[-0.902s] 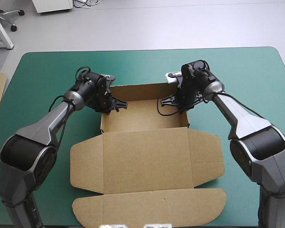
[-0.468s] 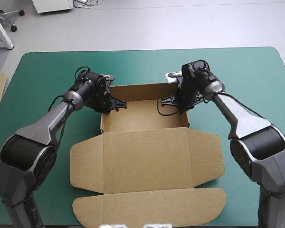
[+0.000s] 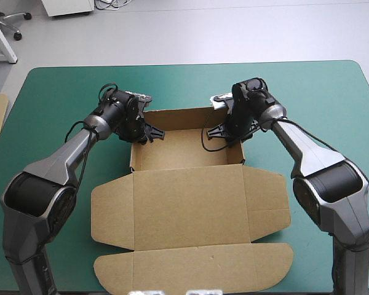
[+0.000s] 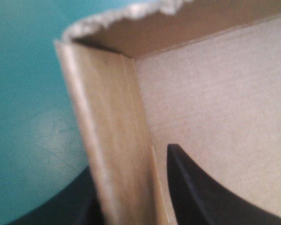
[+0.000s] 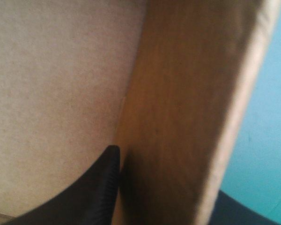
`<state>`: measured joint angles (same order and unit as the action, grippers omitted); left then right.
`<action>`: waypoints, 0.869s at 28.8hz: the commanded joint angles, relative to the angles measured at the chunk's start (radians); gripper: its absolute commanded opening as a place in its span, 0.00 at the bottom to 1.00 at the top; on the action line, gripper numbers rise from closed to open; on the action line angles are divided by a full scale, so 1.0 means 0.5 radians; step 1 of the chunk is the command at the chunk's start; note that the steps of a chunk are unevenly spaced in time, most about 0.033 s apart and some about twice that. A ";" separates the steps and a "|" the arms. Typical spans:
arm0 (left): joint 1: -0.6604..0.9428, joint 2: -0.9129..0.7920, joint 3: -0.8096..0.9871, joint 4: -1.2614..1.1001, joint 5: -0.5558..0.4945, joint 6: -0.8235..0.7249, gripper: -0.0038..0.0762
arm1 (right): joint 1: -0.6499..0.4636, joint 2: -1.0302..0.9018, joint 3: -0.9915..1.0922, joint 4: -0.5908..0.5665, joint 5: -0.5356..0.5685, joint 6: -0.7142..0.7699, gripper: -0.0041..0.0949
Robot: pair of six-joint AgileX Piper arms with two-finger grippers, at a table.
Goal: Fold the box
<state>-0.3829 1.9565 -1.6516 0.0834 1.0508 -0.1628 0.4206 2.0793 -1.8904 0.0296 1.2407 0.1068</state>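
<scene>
**Both grippers release the tray's side walls**

The brown box [image 3: 187,203] lies mid-table on the teal-green cover [image 3: 61,92], lid flat toward the near edge, open tray beyond. Near the tray's far corners, the left gripper [image 3: 142,131] and right gripper [image 3: 223,130] each let go of a side wall.

The brown box [image 3: 190,206] lies open on the teal-green table [image 3: 61,92].

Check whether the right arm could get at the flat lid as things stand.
Probably yes: the lid lies bare and near, and the right gripper is already letting go of the side wall.
</scene>
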 commanded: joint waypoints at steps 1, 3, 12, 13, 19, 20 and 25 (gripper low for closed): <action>-0.008 -0.097 -0.131 0.019 -0.030 0.004 0.56 | 0.005 -0.119 -0.136 -0.020 0.012 -0.038 0.49; -0.008 -0.097 -0.158 0.019 -0.016 0.004 0.58 | 0.005 -0.119 -0.176 -0.020 0.012 -0.038 0.53; -0.008 -0.097 -0.247 0.010 -0.014 0.004 0.58 | 0.005 -0.119 -0.226 -0.030 0.012 -0.046 0.53; -0.008 -0.097 -0.263 0.010 -0.014 0.004 0.58 | 0.005 -0.119 -0.230 -0.030 0.012 -0.046 0.53; -0.008 -0.097 -0.476 0.022 0.067 0.005 0.58 | 0.005 -0.155 -0.413 -0.090 0.012 -0.046 0.53; -0.008 -0.100 -0.511 0.022 0.099 0.009 0.58 | 0.005 -0.172 -0.441 -0.130 0.012 -0.046 0.53; -0.008 -0.107 -0.709 0.011 0.236 0.098 0.58 | -0.016 -0.330 -0.466 -0.229 0.016 -0.054 0.53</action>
<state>-0.3829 1.9640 -1.9358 0.0844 1.1659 -0.1368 0.4251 2.0329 -2.0848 -0.0578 1.2405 0.0925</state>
